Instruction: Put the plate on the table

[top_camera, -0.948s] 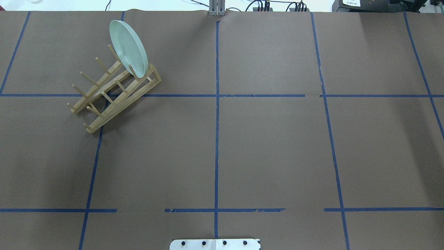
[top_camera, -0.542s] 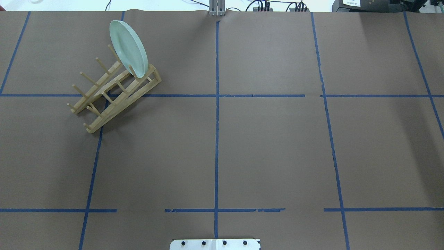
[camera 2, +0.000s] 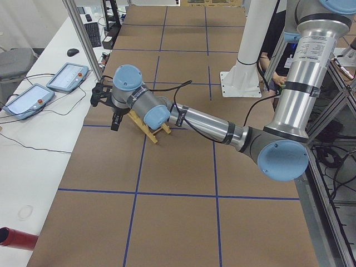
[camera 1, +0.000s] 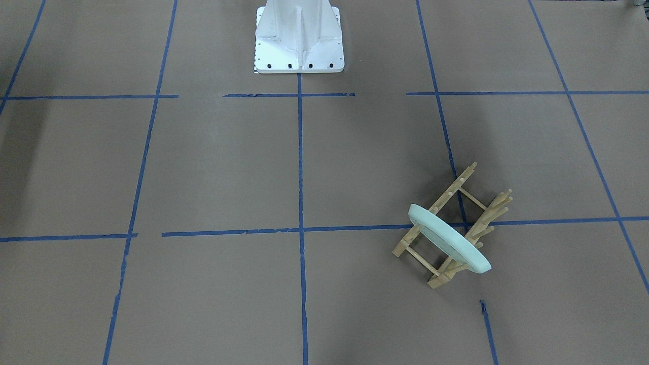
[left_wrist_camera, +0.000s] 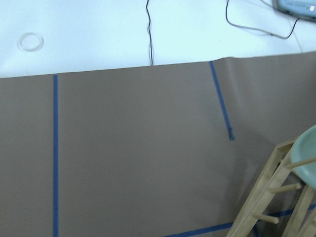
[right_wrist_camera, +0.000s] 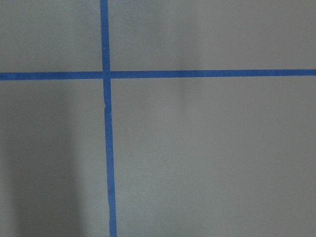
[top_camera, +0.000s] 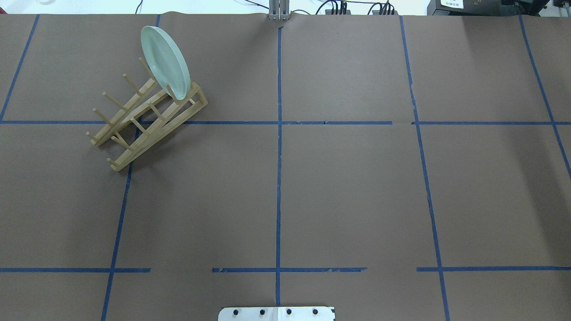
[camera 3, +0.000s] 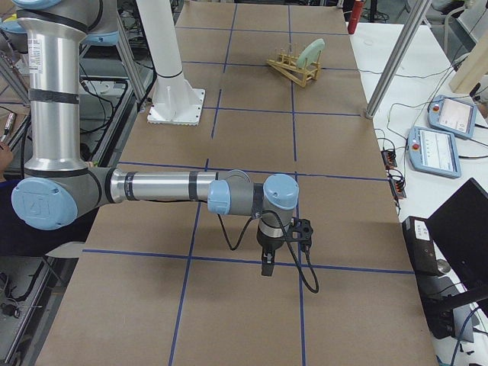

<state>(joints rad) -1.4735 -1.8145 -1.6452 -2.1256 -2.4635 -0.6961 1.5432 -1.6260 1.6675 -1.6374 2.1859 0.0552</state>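
Note:
The pale mint-green plate (top_camera: 165, 62) stands on edge in the far end slot of a wooden peg rack (top_camera: 142, 120) on the brown table (top_camera: 348, 187), in its far left part. It also shows in the front view (camera 1: 448, 238), in the right side view (camera 3: 311, 52) and at the edge of the left wrist view (left_wrist_camera: 308, 158). My left gripper (camera 2: 114, 122) hangs just beyond the rack (camera 2: 153, 127); I cannot tell whether it is open or shut. My right gripper (camera 3: 264, 267) hangs over bare table far from the rack; I cannot tell its state either.
The white robot base (camera 1: 299, 40) stands at the table's near middle edge. Teach pendants (camera 2: 67, 75) lie on the white bench beyond the far edge, next to a metal post (camera 2: 83, 33). A red cylinder (camera 2: 16, 236) lies on that bench.

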